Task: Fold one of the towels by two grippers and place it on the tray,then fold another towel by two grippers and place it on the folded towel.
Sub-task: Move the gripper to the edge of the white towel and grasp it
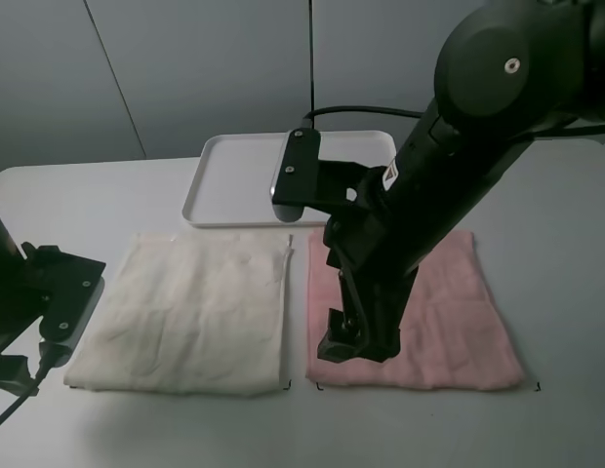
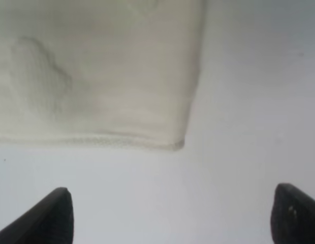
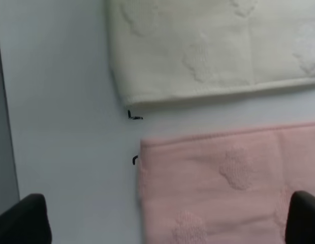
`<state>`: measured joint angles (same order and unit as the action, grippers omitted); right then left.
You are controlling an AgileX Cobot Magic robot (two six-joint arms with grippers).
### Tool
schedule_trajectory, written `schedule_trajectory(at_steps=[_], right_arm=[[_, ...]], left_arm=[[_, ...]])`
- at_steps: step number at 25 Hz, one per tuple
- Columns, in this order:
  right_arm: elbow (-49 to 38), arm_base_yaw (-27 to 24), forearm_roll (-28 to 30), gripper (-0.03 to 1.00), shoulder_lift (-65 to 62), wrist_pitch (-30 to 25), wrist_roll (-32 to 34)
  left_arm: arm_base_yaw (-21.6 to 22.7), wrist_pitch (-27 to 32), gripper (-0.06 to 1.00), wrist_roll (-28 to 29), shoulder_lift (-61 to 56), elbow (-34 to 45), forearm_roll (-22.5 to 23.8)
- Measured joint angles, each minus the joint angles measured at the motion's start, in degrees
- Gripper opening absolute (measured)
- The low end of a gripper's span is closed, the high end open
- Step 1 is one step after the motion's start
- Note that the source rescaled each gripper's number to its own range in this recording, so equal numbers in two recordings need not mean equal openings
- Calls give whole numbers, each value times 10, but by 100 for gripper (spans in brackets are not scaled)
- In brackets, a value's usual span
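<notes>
Looming closest, the thick black right robot arm (image 1: 507,68) slants down from the upper right of the high view and ends in the black pronged right gripper (image 1: 358,343). This gripper hangs over the near left part of the pale pink square terry towel (image 1: 459,312). Its jaws stand wide apart and hold nothing. Its wrist view shows the pink towel's corner lying between the two fingertips; they do not touch the cloth.

The flat white rectangular plastic tray (image 1: 200,200) sits at the far side of the pale grey desk (image 1: 88,195). Only its bare floor shows, and the arm's wrist mount covers part of it. Both towels lie outside it, spread flat on the desk in front of it.

The cream off-white square terry towel (image 1: 185,312) lies on the left. It is just beside the pink one, with a narrow strip of desk between them. Small black corner marks (image 3: 134,116) sit on the desk at their near corners.

The black left gripper (image 2: 175,218) is low at the left edge of the desk, near the cream towel's near left corner. Its jaws are spread wide and grip nothing. The towel corner lies just ahead of the fingertips, apart from them.
</notes>
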<state>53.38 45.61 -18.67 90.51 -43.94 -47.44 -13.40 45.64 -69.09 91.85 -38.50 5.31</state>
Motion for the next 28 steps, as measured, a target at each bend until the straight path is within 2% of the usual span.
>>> schedule_trajectory(at_steps=[4,13,20,28], right_arm=[[0,13,2,100,13,7,-2],[1,90,48,100,58,29,-6],[23,139,78,100,108,31,0],[42,151,106,100,137,34,13]], left_arm=[[0,-17,99,-4,13,6,0],[0,-53,99,-30,19,56,14],[-16,-95,99,-36,20,61,-6],[-17,-109,99,-41,47,61,-4]])
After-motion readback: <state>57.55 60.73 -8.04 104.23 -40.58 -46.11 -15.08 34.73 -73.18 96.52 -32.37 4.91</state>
